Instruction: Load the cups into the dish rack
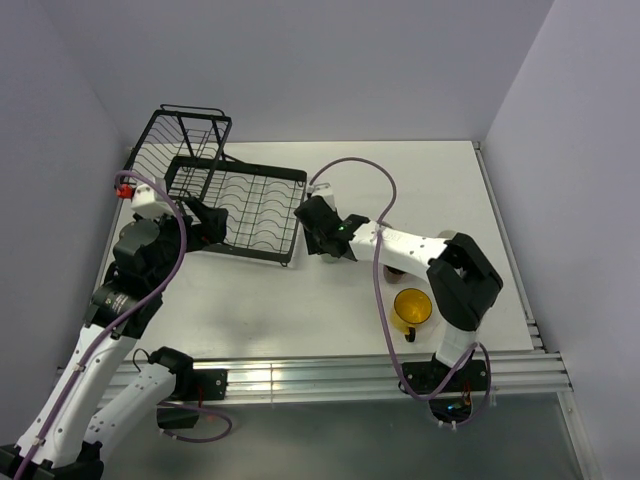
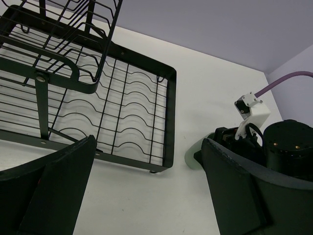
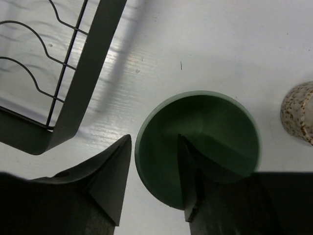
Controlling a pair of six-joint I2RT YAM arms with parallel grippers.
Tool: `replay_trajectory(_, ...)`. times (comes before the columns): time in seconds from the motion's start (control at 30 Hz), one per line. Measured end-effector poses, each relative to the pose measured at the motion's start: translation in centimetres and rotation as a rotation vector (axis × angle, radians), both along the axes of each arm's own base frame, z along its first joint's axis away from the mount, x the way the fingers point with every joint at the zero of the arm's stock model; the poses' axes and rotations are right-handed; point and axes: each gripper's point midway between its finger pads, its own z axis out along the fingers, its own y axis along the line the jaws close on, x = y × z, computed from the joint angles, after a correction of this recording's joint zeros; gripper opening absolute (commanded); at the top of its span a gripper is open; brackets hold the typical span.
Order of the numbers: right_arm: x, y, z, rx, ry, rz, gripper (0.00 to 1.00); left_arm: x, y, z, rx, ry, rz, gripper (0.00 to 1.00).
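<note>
The pale green tumbler (image 3: 210, 132) stands upright on the table just right of the black wire dish rack (image 1: 300, 180), whose corner frame also shows in the right wrist view (image 3: 93, 68). My right gripper (image 3: 154, 147) is open over the tumbler's rim, with one finger inside the cup and one outside, a small gap showing at the outer finger. The beige speckled cup (image 3: 298, 115) stands just beyond it. The yellow mug (image 1: 412, 308) sits near the right arm's base. My left gripper (image 2: 146, 147) is open and empty at the rack's front edge (image 2: 168, 112). The brown mug is not clearly seen.
A small cup (image 1: 395, 272) shows partly under the right forearm; I cannot tell which one. The rack's taller basket (image 1: 185, 140) stands at the back left. The purple cable (image 1: 365, 170) arcs over the table's middle. Walls close in on the left, back and right.
</note>
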Motion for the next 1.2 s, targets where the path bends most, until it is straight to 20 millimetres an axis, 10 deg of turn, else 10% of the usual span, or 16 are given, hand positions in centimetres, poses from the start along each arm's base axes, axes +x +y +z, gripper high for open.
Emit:
replay_trajectory(0.13,0.0,0.0,-0.6,-0.012,0.009,-0.001,0.35,0.1,0.0,-0.1,0.002,0.005,0.000,0.97)
replay_trajectory(0.27,0.1,-0.2,-0.6,-0.025,0.008,-0.001,0.00,0.1,-0.1,-0.2,0.003,0.008,0.000,0.97)
replay_trajectory(0.5,-0.3,-0.7,0.5,-0.031,0.009,-0.005,0.00,0.3,-0.3,-0.5,0.005,0.018,-0.011,0.99)
replay_trajectory(0.6,-0.6,-1.3,3.6,0.011,-0.028,-0.008,0.00,0.3,-0.8,-0.6,0.002,0.024,-0.035,0.99)
replay_trajectory(0.93,-2.5,-5.1,24.1,0.639,-0.371,0.086,0.00,0.9,-5.8,-0.4,-0.137,0.072,-0.242,0.99)
replay_trajectory(1.2,-5.2,-1.3,24.5,0.986,-0.239,0.335,0.00,2.4,-10.6,1.5,-0.293,0.079,-0.430,0.99)
